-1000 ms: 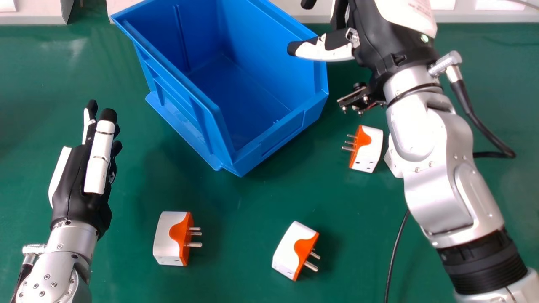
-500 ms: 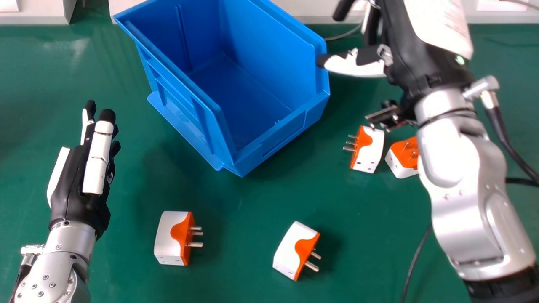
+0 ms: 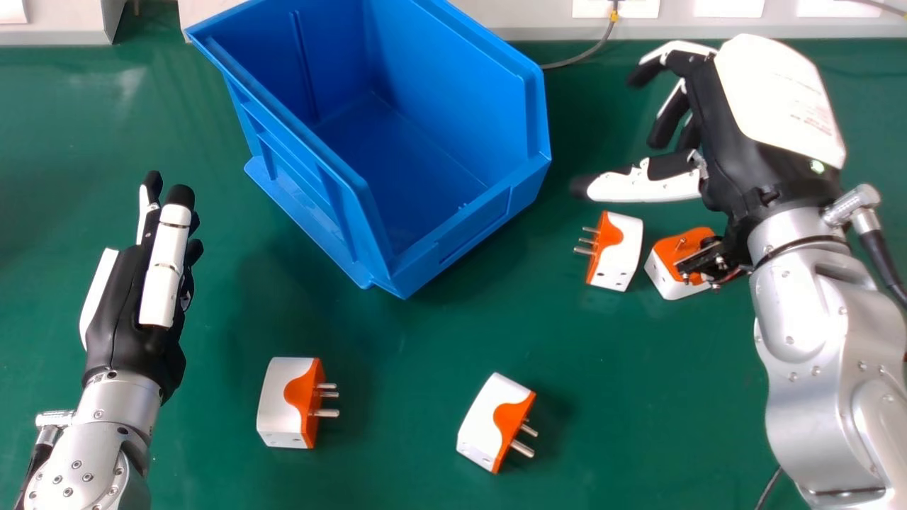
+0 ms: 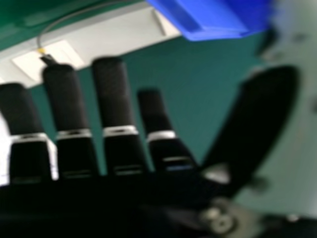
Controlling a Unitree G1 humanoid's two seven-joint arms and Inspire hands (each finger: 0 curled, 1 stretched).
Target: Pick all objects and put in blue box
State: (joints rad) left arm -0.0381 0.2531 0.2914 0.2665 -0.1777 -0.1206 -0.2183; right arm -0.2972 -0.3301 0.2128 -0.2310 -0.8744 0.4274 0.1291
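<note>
- The box (image 3: 475, 227) is set on the green table (image 3: 397, 340), beyond the plugs, with its open top and inner walls exposed.
- The first plug (image 3: 280, 404) is placed nearest the left hand (image 3: 120, 312), well apart from the box, with its prongs pointed to the right.
- The second plug (image 3: 485, 428) is placed to the right of the first, at the near side of the table; its prongs are also turned rightward, slightly toward the near edge.
- The third plug (image 3: 623, 255) is found to the right of the box and outside it, with its prongs directed leftward.
- The fourth plug (image 3: 660, 275) is seen just beside the third, tilted, its orange face turned up and partly covered by a bracket (image 3: 717, 261) at the right wrist.
- The right hand (image 3: 733, 142) is held beyond the third and fourth plugs, its fingers loosely bent and spread, its thumb stretched toward the box. In the right hand view, gaps are shown between the fingers, and a part of the box is visible past them.
- The left hand is held at the left of the table, fingers extended and close together; whether they are touching cannot be told.
</note>
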